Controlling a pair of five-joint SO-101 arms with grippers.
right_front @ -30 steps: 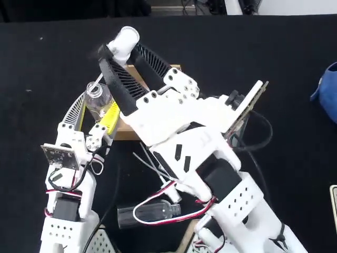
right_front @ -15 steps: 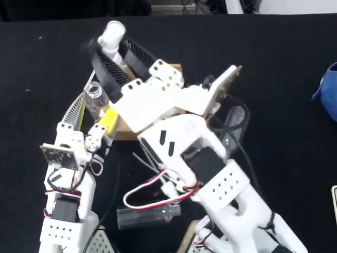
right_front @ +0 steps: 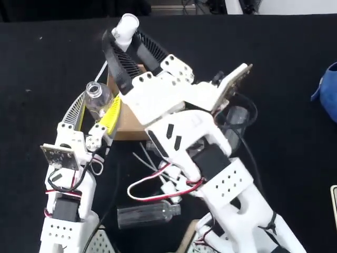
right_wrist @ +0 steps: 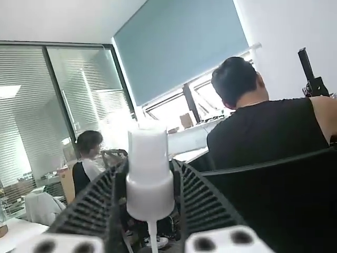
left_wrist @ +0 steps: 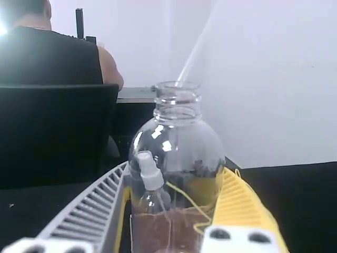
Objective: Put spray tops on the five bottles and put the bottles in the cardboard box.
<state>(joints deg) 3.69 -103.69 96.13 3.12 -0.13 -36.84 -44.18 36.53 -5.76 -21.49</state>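
The left gripper (right_front: pixel 96 108), jaws pinching an upright, uncapped bottle (right_front: pixel 96 96) just beside the cardboard box (right_front: pixel 129 126); the right gripper (right_front: pixel 129 45), jaws pinching a white spray top (right_front: pixel 127 25) higher up, its dip tube (right_front: pixel 101 71) slanting down toward that bottle's neck; a second bottle (right_front: pixel 147 215) lying on the black worktop (right_front: pixel 47 52).
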